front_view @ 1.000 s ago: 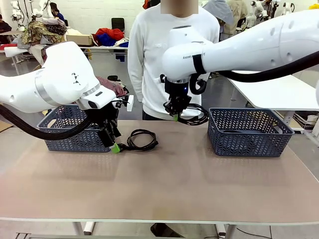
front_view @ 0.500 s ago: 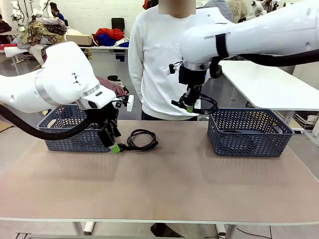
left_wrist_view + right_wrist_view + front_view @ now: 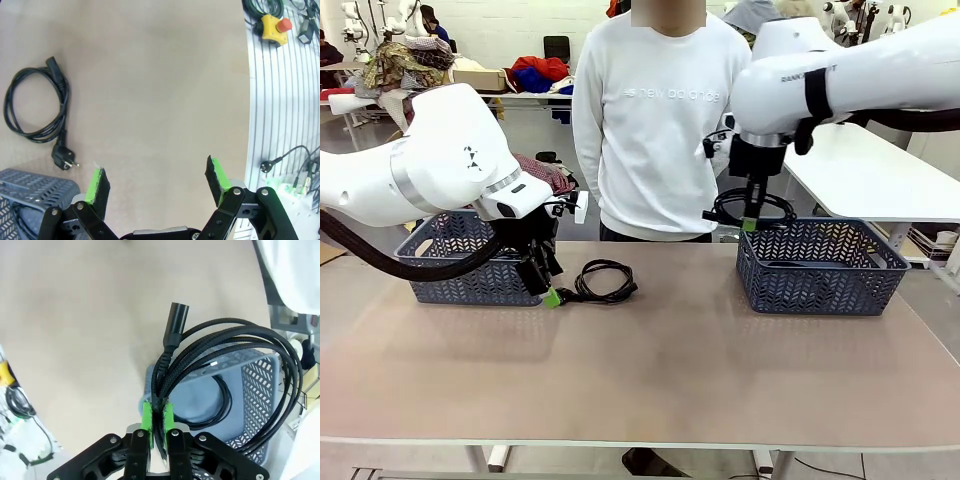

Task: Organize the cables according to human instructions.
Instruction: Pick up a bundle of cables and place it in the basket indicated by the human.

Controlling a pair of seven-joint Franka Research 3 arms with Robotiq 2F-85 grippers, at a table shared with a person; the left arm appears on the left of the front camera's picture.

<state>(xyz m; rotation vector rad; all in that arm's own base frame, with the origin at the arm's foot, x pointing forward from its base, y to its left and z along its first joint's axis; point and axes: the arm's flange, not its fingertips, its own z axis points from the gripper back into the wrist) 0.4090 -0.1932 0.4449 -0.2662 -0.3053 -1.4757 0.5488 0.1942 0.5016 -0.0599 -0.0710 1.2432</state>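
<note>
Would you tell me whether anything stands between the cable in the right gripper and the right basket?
Nothing visible does. The cable hangs from the shut right gripper just above the basket's left rim. The basket is open on top, with another cable lying inside.

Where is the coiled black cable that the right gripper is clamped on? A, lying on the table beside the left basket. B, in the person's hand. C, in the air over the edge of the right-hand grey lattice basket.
C: the right gripper holds the coiled black cable aloft over the grey lattice basket.
</note>
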